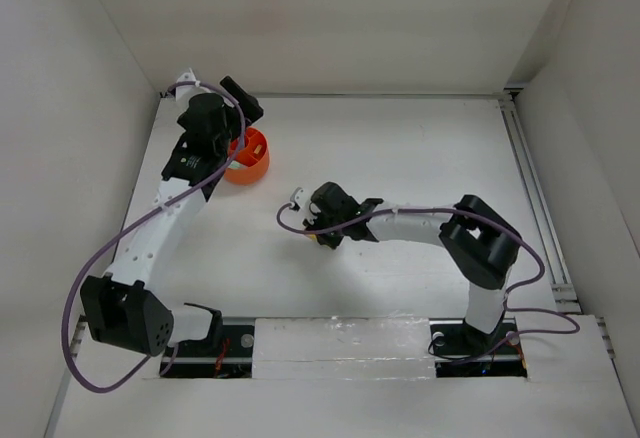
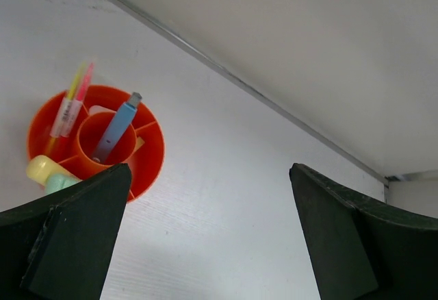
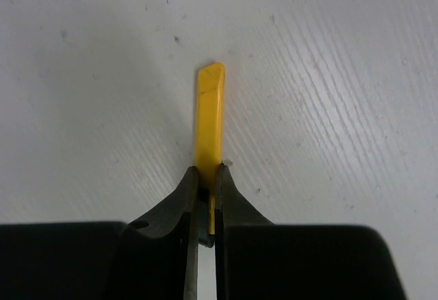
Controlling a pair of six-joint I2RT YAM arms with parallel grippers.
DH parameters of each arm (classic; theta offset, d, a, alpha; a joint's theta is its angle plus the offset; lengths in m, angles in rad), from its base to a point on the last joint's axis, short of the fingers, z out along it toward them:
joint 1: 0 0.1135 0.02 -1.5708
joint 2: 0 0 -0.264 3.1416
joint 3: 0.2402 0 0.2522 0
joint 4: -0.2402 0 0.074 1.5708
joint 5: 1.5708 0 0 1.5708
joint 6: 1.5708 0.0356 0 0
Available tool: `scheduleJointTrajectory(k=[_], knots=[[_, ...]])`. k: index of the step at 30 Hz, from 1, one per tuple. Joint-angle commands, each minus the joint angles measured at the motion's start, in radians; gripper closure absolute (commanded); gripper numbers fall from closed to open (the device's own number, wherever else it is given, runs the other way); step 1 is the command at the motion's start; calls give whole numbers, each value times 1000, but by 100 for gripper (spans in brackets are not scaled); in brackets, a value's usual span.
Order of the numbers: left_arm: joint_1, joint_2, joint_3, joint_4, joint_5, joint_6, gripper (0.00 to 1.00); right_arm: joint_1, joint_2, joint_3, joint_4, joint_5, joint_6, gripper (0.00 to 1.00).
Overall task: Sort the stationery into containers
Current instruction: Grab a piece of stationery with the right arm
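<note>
- Top view: the orange cup (image 1: 252,164) sits far back and left on the bench (image 1: 400,148), under the left jaws. The right jaws are mid-bench, well apart from it.
- Left wrist: the left jaws are wide open and hold nothing.
- Right wrist: the right jaws pinch a yellow pen (image 3: 209,115) that points straight ahead.

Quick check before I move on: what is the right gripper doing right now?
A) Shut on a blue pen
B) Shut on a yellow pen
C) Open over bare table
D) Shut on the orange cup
B: in the right wrist view the right gripper is closed, pinching the near end of the yellow pen, which sticks out ahead of it.
</note>
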Motion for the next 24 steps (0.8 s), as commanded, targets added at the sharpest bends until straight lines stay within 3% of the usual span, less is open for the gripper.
scheduleJointTrajectory(k=[1,7,17,24], knots=[[2,33,16,35,133,5,0,-6,-73,-35,-74,72,21,100],[-93,56,2,78,272,23,0,-105,-118,110,-138,106,23,100],[-135,97,-59,268,557,5,0,-260,-197,290,-103,-81,33,100],[-135,141,-110,409,715,-26,0,-303,-292,279,-3,-214,79,100]])
